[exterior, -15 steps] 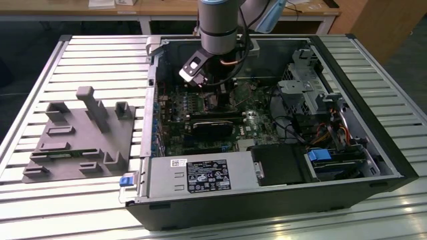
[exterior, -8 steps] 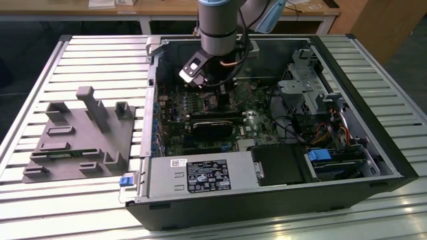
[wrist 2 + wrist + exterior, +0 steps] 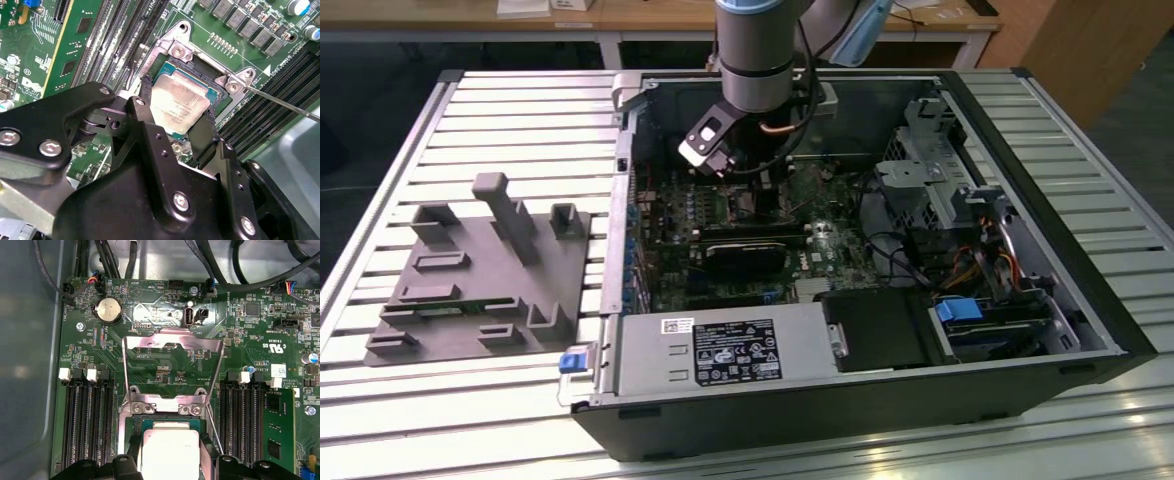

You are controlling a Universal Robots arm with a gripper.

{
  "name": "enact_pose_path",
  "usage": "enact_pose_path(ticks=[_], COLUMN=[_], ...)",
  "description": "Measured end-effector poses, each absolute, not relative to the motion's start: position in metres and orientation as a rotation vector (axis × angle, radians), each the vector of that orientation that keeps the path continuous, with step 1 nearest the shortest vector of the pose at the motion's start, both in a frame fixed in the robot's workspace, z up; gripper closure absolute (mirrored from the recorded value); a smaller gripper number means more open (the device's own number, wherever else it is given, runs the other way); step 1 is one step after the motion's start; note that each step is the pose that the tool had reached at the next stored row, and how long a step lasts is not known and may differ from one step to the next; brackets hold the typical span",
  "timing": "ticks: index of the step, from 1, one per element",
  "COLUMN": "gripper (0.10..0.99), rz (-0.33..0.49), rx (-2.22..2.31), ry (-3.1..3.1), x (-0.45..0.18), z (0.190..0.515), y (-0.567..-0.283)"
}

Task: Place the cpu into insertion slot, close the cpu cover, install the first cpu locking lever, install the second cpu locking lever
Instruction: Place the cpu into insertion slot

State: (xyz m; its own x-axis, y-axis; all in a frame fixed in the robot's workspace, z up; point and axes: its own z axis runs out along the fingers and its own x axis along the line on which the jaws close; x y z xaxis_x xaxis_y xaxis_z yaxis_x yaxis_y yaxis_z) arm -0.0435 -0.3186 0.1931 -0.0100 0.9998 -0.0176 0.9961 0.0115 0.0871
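Note:
My gripper (image 3: pixel 727 172) is down inside the open computer case, over the motherboard. In both wrist views its two black fingers (image 3: pixel 146 100) (image 3: pixel 131 446) press on opposite edges of the cpu (image 3: pixel 176 112) (image 3: pixel 170 460), a pale silver square. The cpu lies level at the insertion slot (image 3: pixel 194 66), whose dark centre and silver rim show around it. I cannot tell whether the cpu is seated. The cpu cover (image 3: pixel 172 340), a silver frame with a square window, stands swung up from its hinge. A thin locking lever (image 3: pixel 285 104) (image 3: pixel 214 432) sticks out unlatched beside the slot.
Long black memory slots (image 3: pixel 85 425) (image 3: pixel 245 420) run along both sides of the slot. A black card (image 3: pixel 744 255), cables (image 3: pixel 907 262) and drive cages (image 3: pixel 947 175) crowd the case. In the exterior view a grey fixture (image 3: pixel 474 270) sits on the slatted table at the left.

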Motion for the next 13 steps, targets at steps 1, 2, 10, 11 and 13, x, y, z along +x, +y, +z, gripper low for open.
enact_pose_path(ticks=[1,2,10,11,13], gripper=[0.545,0.533,0.471,0.471,0.471], rz=[0.076,0.076,0.076,0.076,0.077], rx=[2.157,2.157,2.157,2.157,2.158], ry=[2.180,2.180,2.180,2.180,2.180], x=[-0.0435,-0.0435,-0.0435,-0.0435,-0.0435], z=[0.1931,0.1931,0.1930,0.1930,0.1931], y=[-0.3186,-0.3186,-0.3186,-0.3186,-0.3182])
